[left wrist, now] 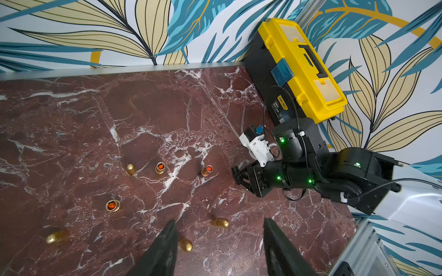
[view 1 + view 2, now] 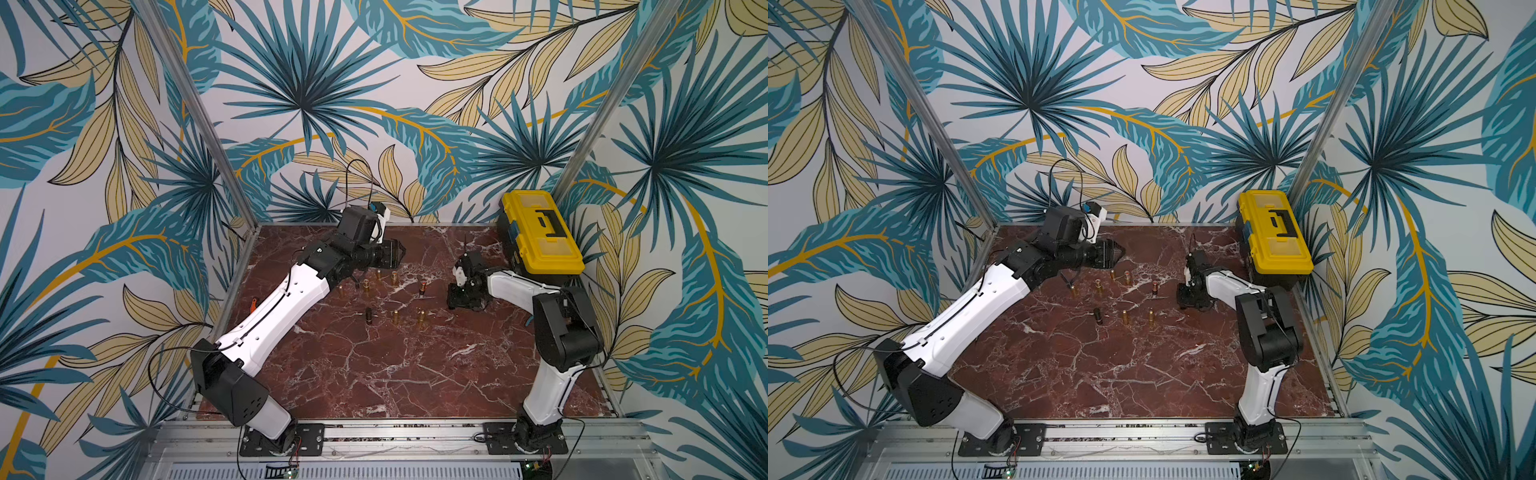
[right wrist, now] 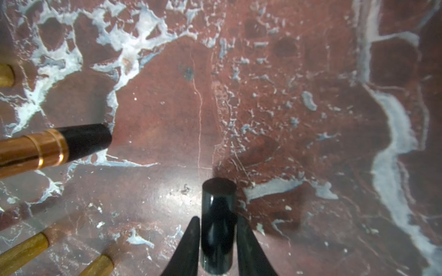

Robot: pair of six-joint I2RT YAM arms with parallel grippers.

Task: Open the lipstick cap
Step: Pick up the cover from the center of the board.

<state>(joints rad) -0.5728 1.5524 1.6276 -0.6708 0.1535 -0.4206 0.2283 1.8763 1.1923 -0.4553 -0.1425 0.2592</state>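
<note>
My right gripper (image 3: 218, 218) points down at the marble table and is shut on a glossy black lipstick tube (image 3: 218, 196). Both fingers press against the tube's sides. Whether I hold its cap or its body, I cannot tell. In both top views that gripper (image 2: 463, 305) (image 2: 1190, 305) sits low on the right side of the table, hiding the tube. My left gripper (image 1: 220, 223) hovers open over the scattered gold pieces with nothing between its fingers; a top view shows it at the back left (image 2: 399, 251).
Several gold pieces and uncapped lipsticks with orange tips (image 1: 207, 170) (image 1: 113, 205) stand mid-table. One gold-and-black lipstick (image 3: 47, 148) is close to the right gripper. A black tube (image 2: 368, 316) stands further forward. A yellow toolbox (image 2: 540, 232) fills the back right corner.
</note>
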